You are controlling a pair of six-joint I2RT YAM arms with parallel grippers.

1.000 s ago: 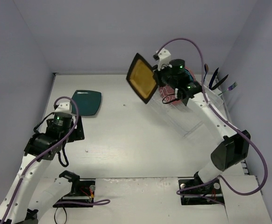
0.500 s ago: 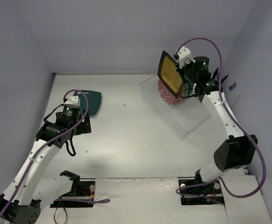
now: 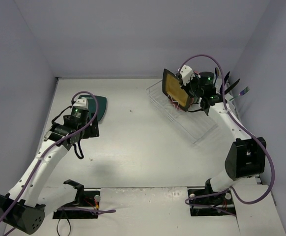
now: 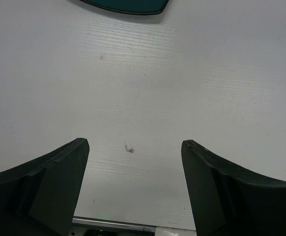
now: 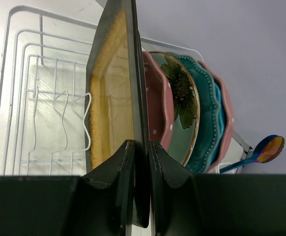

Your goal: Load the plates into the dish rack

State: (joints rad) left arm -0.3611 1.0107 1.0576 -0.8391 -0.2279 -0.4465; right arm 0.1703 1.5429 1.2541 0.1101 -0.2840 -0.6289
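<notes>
Clamped by its thin edge in the right claw [image 5: 141, 147], upper right of the overhead view: the mustard-yellow plate [image 3: 176, 88], squarish, black-rimmed, glazed, upright over the white wire dish rack [image 3: 202, 129], just beside scalloped round plates [image 5: 182, 98] already slotted. Probably stiff, slick, chippable; best gripped at the rim. Left claw [image 4: 133, 147] wide open, empty, near the dark teal plate [image 3: 100, 105] flat on the bench [image 3: 133, 147], left of centre.
</notes>
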